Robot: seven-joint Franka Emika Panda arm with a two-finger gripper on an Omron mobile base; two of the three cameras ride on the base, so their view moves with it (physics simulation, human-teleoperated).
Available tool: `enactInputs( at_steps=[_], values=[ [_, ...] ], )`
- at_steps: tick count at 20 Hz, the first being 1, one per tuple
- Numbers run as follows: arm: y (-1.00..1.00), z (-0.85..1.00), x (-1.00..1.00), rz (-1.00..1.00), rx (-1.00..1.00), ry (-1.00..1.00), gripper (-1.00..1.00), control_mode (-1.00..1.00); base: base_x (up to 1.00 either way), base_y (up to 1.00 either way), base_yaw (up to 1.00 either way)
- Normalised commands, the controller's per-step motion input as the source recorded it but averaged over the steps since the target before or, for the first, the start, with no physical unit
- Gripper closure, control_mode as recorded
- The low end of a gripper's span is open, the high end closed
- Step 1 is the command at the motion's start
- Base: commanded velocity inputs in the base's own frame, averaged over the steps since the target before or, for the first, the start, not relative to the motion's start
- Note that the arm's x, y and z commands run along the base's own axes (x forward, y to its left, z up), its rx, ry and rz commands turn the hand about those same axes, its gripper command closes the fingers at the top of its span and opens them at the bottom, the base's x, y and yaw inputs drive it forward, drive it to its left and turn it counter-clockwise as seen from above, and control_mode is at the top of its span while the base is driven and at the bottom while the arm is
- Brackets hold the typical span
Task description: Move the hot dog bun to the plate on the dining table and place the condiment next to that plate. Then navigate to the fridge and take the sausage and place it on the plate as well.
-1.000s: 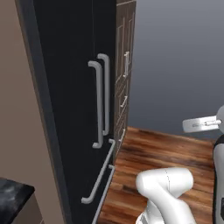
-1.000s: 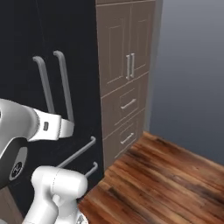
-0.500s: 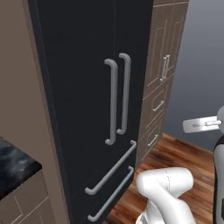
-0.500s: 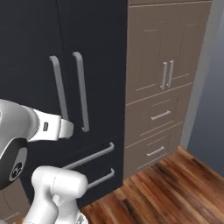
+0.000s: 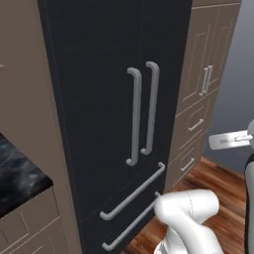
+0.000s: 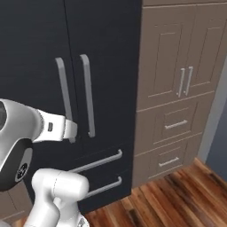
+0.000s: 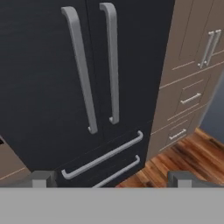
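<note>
Since the earlier frames the whole view has swung round, so the fridge (image 7: 87,87) now stands squarely ahead of my fingers (image 7: 109,179), doors shut. My fingers are spread fully apart, holding nothing (tips low in the hand view). Both long door handles (image 7: 98,65) rise above them; two drawer bars (image 7: 103,159) lie just beyond.

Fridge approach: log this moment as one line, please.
phase: facing fridge | doors: shut | gripper: open, holding nothing | sausage: not yet taken
</note>
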Motion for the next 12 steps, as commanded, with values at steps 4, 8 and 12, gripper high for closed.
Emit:
enactInputs(
  at_steps=[4, 8, 12],
  values=[
    [0.00, 0.00, 0.00, 0.00, 0.00, 0.00, -1.00, 1.00, 0.27, -0.40, 0.31],
    [0.00, 0.00, 0.00, 0.00, 0.00, 0.00, -1.00, 1.00, 0.52, -0.52, 0.48],
    [0.00, 0.00, 0.00, 0.00, 0.00, 0.00, -1.00, 1.00, 0.26, -0.51, 0.52]
  ],
)
